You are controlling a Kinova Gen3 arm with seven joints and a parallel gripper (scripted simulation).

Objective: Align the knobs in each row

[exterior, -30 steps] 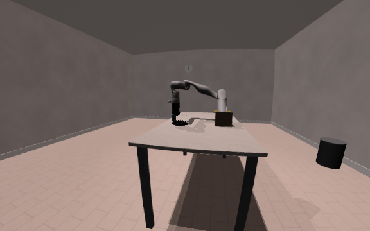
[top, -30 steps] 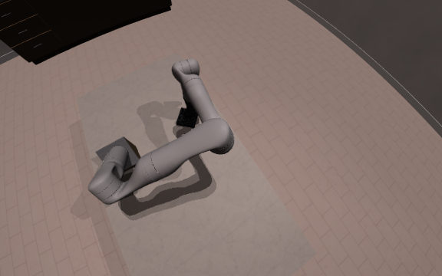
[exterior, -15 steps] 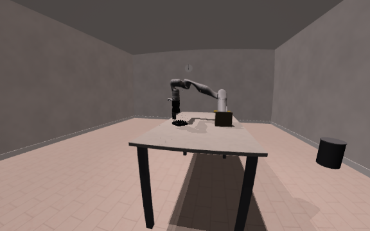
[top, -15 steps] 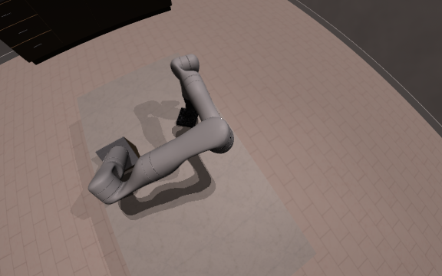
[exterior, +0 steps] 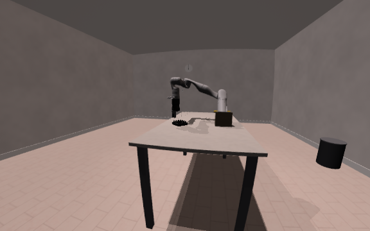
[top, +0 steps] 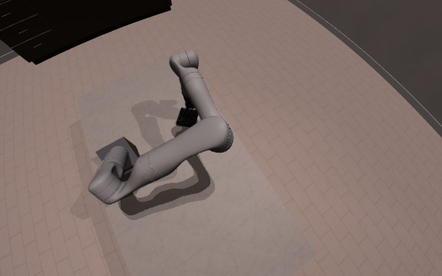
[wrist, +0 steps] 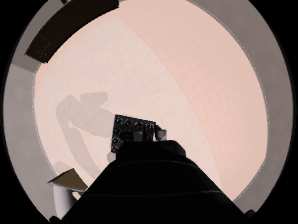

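The knob box [exterior: 179,122] is a small black box with several knobs, lying on the table's far left part. In the overhead view the knob box [top: 186,116] is partly covered by my arm. In the wrist view it [wrist: 136,129] shows just beyond my dark gripper body. The knob lines and marks are too small to read. My gripper [exterior: 174,115] points straight down and hangs a little above the box, apart from the knobs. Its fingers are partly open and hold nothing.
My arm's dark base block [exterior: 223,119] stands on the table to the right of the knob box, and shows in the overhead view [top: 115,151]. A black cylinder [exterior: 331,153] stands on the floor at the right. A dark cabinet [top: 71,23] is far off.
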